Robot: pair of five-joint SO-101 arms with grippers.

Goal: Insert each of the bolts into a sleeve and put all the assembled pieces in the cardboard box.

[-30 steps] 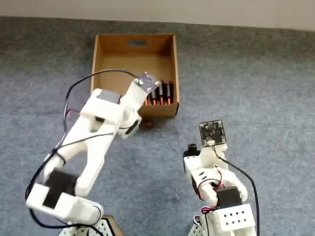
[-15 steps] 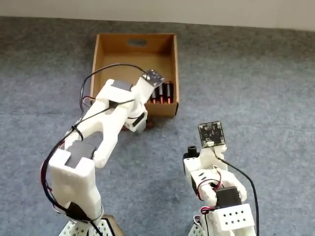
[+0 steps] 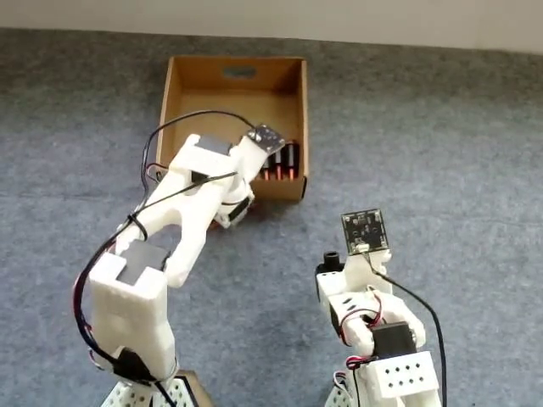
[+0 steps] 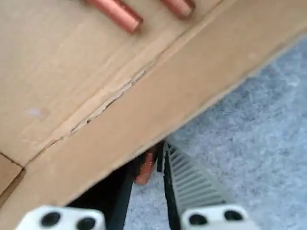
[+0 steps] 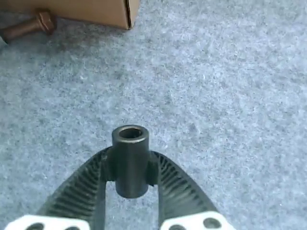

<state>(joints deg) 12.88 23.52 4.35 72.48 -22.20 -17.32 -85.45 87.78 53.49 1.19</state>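
Grey napped cloth (image 3: 441, 170) across the whole table, with a pale wall strip at the far edge. Right gripper (image 5: 130, 165) clamped on a black sleeve (image 5: 130, 143), ribbed fingers (image 5: 165, 179) pressed against its two sides. Held upright with the bore open to the top, low over bare cloth and well apart from the box. Probably parked this way as a ready socket for a bolt.

Left gripper (image 4: 146, 165) down at the foot of the cardboard box (image 4: 158, 105), outside its near wall. Jaws drawn in close on either side of a copper bolt (image 4: 145, 168), seemingly pinching it. Bolt lying on the cloth just beside that wall, head toward the box's corner. An awkward spot, with cardboard crowding one jaw, so likely taken from above rather than from the side.

Further out, inside the box, assembled pieces (image 3: 278, 161) in a row against the same near wall: black sleeves with copper ends. By the look of it, one bolt and one sleeve left to join, then to box.
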